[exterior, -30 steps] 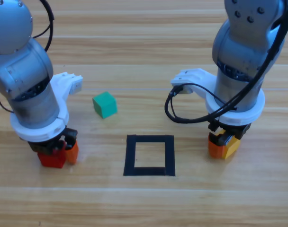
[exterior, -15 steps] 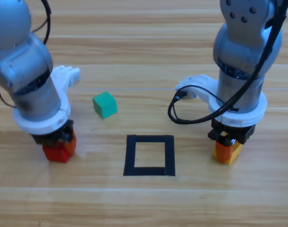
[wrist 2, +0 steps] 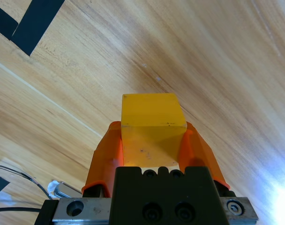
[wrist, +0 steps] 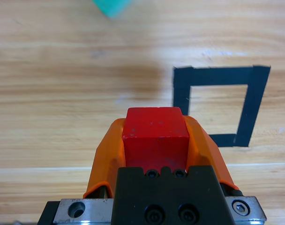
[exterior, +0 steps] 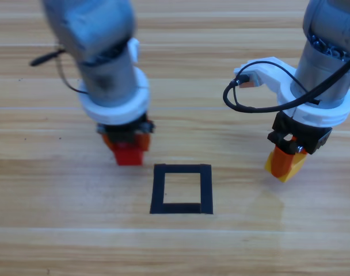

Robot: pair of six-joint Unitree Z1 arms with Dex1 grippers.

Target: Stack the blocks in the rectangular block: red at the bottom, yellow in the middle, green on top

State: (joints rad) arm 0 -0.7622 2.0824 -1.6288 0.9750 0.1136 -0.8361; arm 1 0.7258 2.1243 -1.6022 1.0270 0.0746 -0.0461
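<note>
Left gripper [exterior: 128,150] clamped on red cube [wrist: 155,137], centre-left of frame, just upper left of black tape rectangle [exterior: 182,189]. Right gripper [exterior: 285,164] clamped on yellow cube [wrist 2: 152,132], right of rectangle. Green cube [wrist: 112,6] at top edge of left wrist view.

green cube [wrist: 112,6]: cut by top edge | high view: hidden behind left arm [exterior: 106,63]

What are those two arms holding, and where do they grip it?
The left tool holds the red cube by two opposite sides. The right tool holds the yellow cube the same way.
</note>
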